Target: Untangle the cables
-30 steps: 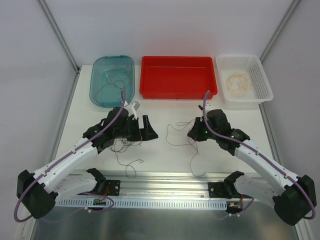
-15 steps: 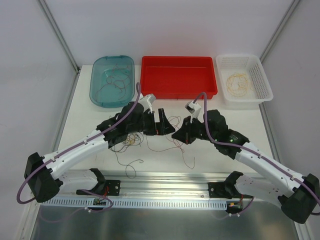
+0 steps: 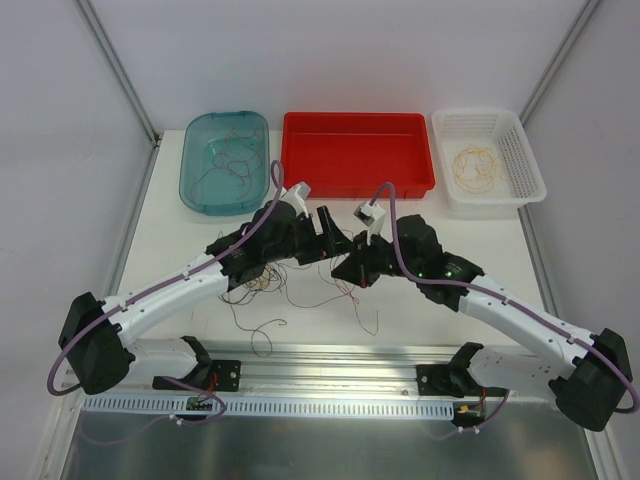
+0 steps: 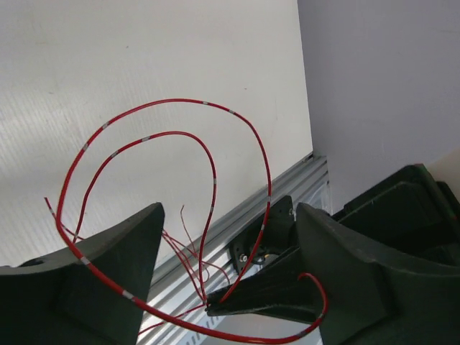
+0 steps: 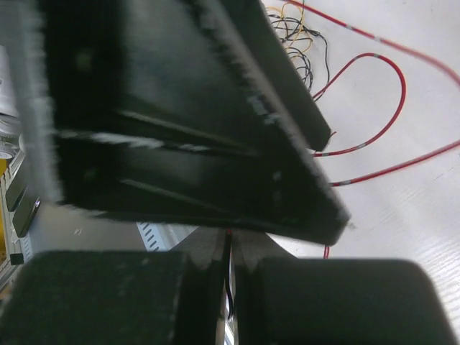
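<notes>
Two grippers meet mid-table: left gripper [image 3: 333, 238] spread wide around one red cable [image 4: 213, 176], right gripper [image 3: 348, 270] clenched on it. One tangle of cables [image 3: 262, 284] lies beneath them; teal tub [image 3: 190, 172], red tray [image 3: 291, 186], white basket [image 3: 530, 172] line the far edge.

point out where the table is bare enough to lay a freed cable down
Bare table: the left strip between the teal bin and the left arm, and the right patch between the white basket and the right arm. The red tray is empty too. Crowded: the centre, where the left hand and right hand meet over the cables.
</notes>
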Robot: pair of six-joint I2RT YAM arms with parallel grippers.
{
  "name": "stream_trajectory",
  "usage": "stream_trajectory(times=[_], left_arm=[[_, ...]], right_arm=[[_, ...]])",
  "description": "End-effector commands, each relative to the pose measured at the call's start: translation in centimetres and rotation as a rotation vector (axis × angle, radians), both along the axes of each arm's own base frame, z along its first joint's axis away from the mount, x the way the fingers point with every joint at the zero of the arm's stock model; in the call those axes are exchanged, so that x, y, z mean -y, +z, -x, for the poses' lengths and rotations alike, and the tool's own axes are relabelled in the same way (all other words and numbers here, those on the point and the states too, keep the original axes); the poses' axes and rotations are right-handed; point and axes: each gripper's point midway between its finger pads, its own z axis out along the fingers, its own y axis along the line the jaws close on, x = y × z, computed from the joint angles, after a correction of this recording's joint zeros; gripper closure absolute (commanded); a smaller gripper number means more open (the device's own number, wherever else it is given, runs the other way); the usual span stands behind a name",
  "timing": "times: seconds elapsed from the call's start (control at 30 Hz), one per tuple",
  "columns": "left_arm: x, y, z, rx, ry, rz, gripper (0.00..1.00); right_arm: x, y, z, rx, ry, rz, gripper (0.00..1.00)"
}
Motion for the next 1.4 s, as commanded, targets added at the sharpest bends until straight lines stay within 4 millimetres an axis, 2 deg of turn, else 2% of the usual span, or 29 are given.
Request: stream_trajectory(times=[0.0, 0.03, 0.07, 0.13, 0.17, 0.27, 0.3, 0.37, 0.4, 0.43, 0.5, 0.53, 0.6, 0.67, 0.7, 0.77, 0.8, 0.87, 0.9, 0.97, 1.0, 1.07, 1.1, 1.13, 1.2, 1.23, 1.3, 1.33, 1.37], left_arm=[[0.9, 1.7, -1.1, 0.015, 0.046, 0.057, 0.31], [0.8, 1.5, -1.2, 0.005, 0.055, 0.057, 0.37], [0.9, 1.3, -1.2, 0.001, 0.055, 0.054, 0.51], [1.1, 1.5, -1.2, -0.001, 0.048, 0.06, 0.64], [1.2, 1.5, -1.1, -0.002, 0.041, 0.058, 0.79], [1.2, 2.4, -1.2, 0.035, 0.028, 0.058, 1.0], [1.2, 2.7, -1.2, 0.05, 0.025, 0.059, 1.0], [0.6, 3.7, -1.8, 0.102, 0.046, 0.053, 1.0], [0.3, 4.1, -2.1, 0.127, 0.05, 0.046, 1.0], [0.0, 4.8, -2.3, 0.152, 0.059, 0.052, 1.0], [-0.9, 6.3, -3.3, 0.205, 0.083, 0.045, 1.0], [-1.3, 6.9, -3.6, 0.224, 0.091, 0.045, 1.0], [-2.1, 8.9, -4.4, 0.275, 0.101, 0.044, 1.0], [-2.8, 10.7, -4.9, 0.322, 0.111, 0.046, 1.0], [-3.4, 12.5, -5.5, 0.37, 0.12, 0.042, 1.0], [-4.3, 14.6, -6.2, 0.419, 0.138, 0.04, 1.0], [-5.2, 16.6, -6.9, 0.466, 0.155, 0.045, 1.0], [-6.4, 18.5, -8.0, 0.51, 0.183, 0.042, 1.0], [-7.9, 20.6, -9.1, 0.564, 0.224, 0.038, 1.0], [-9.2, 21.8, -10.5, 0.602, 0.265, 0.01, 1.0], [-10.1, 23.6, -11.1, 0.656, 0.29, -0.005, 1.0], [-12.2, 24.5, -13.5, 0.699, 0.368, -0.063, 1.0], [-13.4, 26.1, -14.2, 0.753, 0.406, -0.098, 1.0], [-14.9, 25.8, -16.1, 0.751, 0.469, -0.147, 1.0], [-16.6, 26.9, -17.8, 0.793, 0.526, -0.206, 1.0], [-17.3, 25.8, -19.7, 0.779, 0.547, -0.254, 1.0], [-20.0, 26.0, -22.0, 0.795, 0.635, -0.349, 1.0], [-20.5, 24.1, -24.2, 0.763, 0.649, -0.398, 1.0], [-22.3, 23.4, -25.5, 0.747, 0.694, -0.438, 1.0]], right_arm=[[-1.3, 3.7, -0.3, 0.095, 0.044, -0.082, 0.99], [-1.3, 3.8, -0.4, 0.096, 0.045, -0.083, 0.99], [-1.4, 3.7, -0.4, 0.093, 0.044, -0.08, 0.99], [-1.3, 3.7, -0.5, 0.098, 0.04, -0.074, 0.99], [-1.3, 3.6, -0.6, 0.097, 0.036, -0.068, 0.99], [-1.0, 3.4, -0.8, 0.099, 0.023, -0.049, 0.98], [-0.9, 3.5, -0.8, 0.103, 0.021, -0.047, 0.95], [-0.6, 3.7, -0.8, 0.111, 0.016, -0.033, 0.81], [-0.4, 4.0, -0.9, 0.121, 0.005, -0.029, 0.64], [0.0, 3.7, -0.8, 0.122, 0.006, -0.006, 0.56], [0.6, 4.6, -0.7, 0.148, 0.0, 0.001, 0.43], [1.1, 4.3, -0.6, 0.144, -0.011, 0.028, 0.32], [2.0, 5.4, -0.4, 0.183, -0.022, 0.035, 0.22], [3.2, 5.4, -0.4, 0.206, -0.042, 0.08, 0.12], [3.9, 6.2, -0.1, 0.227, -0.053, 0.077, 0.07], [5.3, 6.6, -0.1, 0.247, -0.091, 0.109, 0.03], [6.1, 7.6, 0.2, 0.283, -0.106, 0.1, 0.0], [7.7, 8.0, 0.0, 0.307, -0.164, 0.131, 0.03], [8.5, 8.1, -0.3, 0.328, -0.2, 0.148, 0.03], [9.9, 8.5, -0.1, 0.347, -0.235, 0.156, 0.03], [10.3, 8.6, 0.0, 0.353, -0.248, 0.16, 0.03], [11.2, 8.5, 0.0, 0.361, -0.28, 0.173, 0.03], [11.6, 8.3, -0.2, 0.361, -0.299, 0.183, 0.03], [11.7, 8.1, 0.0, 0.356, -0.298, 0.191, 0.03], [12.0, 7.6, 0.1, 0.348, -0.304, 0.2, 0.03], [12.0, 7.4, 0.1, 0.341, -0.304, 0.206, 0.03], [12.2, 6.9, 0.2, 0.332, -0.302, 0.221, 0.03], [12.2, 6.7, 0.2, 0.329, -0.302, 0.226, 0.03], [12.3, 6.6, 0.3, 0.326, -0.302, 0.231, 0.03]])
